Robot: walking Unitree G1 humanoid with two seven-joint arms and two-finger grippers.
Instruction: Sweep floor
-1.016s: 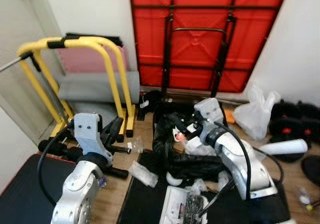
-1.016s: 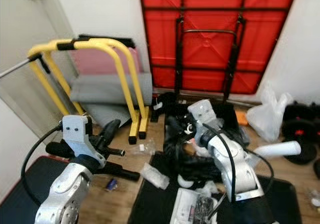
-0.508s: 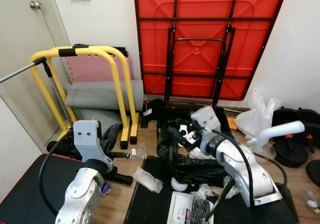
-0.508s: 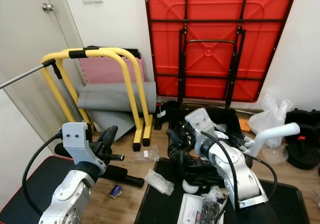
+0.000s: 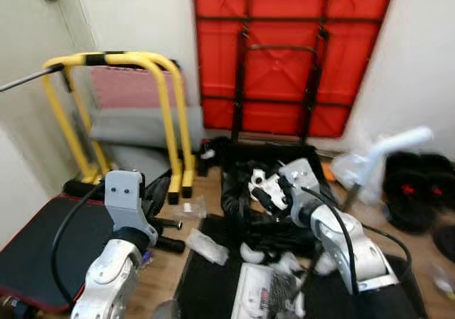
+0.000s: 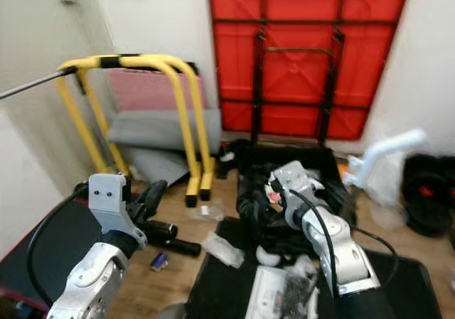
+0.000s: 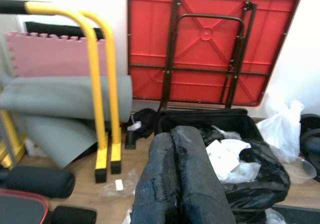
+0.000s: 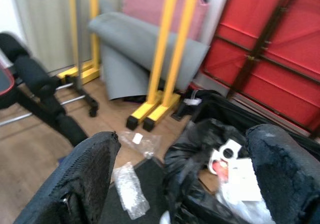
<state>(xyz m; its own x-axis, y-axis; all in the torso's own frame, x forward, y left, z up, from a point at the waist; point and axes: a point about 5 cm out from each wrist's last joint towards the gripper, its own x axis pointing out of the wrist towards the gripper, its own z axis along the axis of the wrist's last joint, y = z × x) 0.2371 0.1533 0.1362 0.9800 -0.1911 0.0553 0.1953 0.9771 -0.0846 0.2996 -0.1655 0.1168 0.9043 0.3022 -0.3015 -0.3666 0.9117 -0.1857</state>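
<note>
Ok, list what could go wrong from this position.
1. The right gripper, fingers wide open, hangs over the black trash bag; a fingertip could snag the loose plastic and tip paper scraps out.
2. The left gripper, fingers shut, points toward the yellow bars; reaching ahead could knock them.
3. Clear wrappers lie on the wood floor and may slip underfoot.

Two head views look down and forward over both arms; each wrist view looks along its fingers; all share the black bin bag (image 5: 266,216) and red folded table (image 7: 210,39)
</note>
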